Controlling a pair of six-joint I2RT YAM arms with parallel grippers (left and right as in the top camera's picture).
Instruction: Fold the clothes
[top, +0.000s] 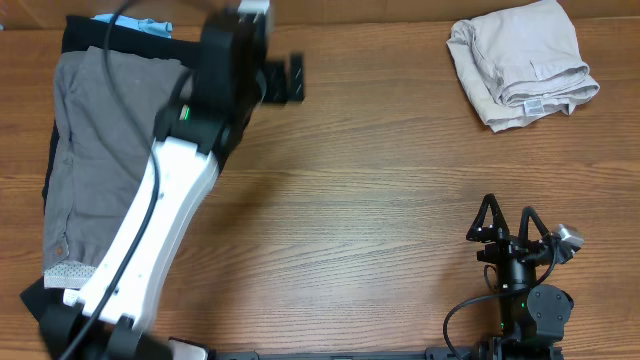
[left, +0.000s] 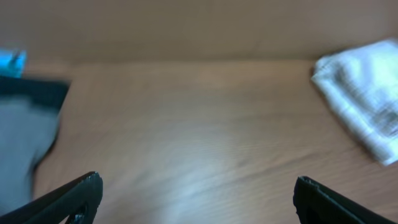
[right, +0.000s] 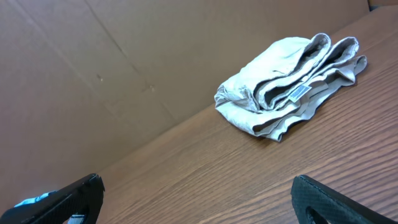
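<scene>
The beige khaki shorts lie folded in a bundle at the far right of the table, white label showing; they also show in the right wrist view and, blurred, in the left wrist view. Grey shorts lie spread at the far left on a black garment, with a light-blue garment peeking out behind. My left gripper is open and empty above bare wood right of the grey shorts. My right gripper is open and empty near the front right.
A brown cardboard wall stands behind the table. The wooden table is bare between the two piles of clothes.
</scene>
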